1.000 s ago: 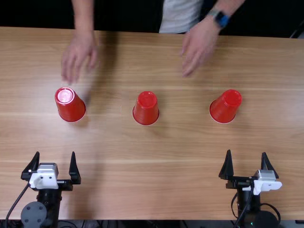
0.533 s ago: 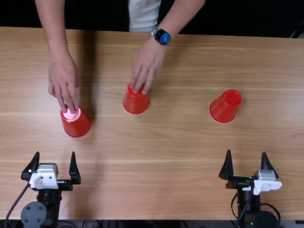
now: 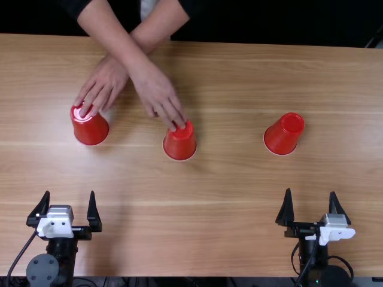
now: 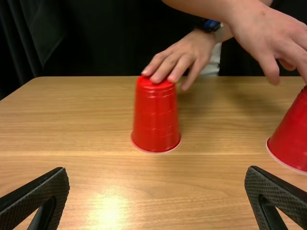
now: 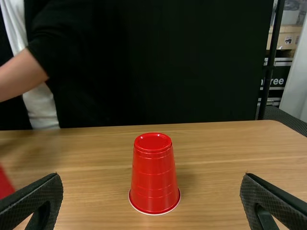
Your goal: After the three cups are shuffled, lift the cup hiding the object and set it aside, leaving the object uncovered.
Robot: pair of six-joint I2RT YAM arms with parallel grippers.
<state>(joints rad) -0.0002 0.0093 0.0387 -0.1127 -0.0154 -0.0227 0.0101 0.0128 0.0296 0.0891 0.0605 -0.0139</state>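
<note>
Hand (image 3: pixel 102 89) on left cup (image 3: pixel 91 128), other hand (image 3: pixel 157 95) on middle cup (image 3: pixel 179 143), end effectors (image 3: pixel 69 196) (image 3: pixel 310 193) spread

Red cups (image 3: pixel 90 127) (image 3: pixel 180 142) (image 3: pixel 283 134), rims (image 5: pixel 154 211) apparently white, light brown wood-grain table (image 3: pixel 239 197), black cross-hatched gripper fingers (image 4: pixel 38 196).

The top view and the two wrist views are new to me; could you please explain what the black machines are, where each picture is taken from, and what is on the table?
Two robot arms stand at the near edge of a wooden table. The top view looks down from above. Each wrist view looks out from a camera on one arm, between its own two black fingers. The left gripper and right gripper are both open and hold nothing. Three red cups stand upside down in a row. A person across the table, arms crossed, has one hand on the left cup and the other hand on the middle cup. The right cup is untouched.
</note>
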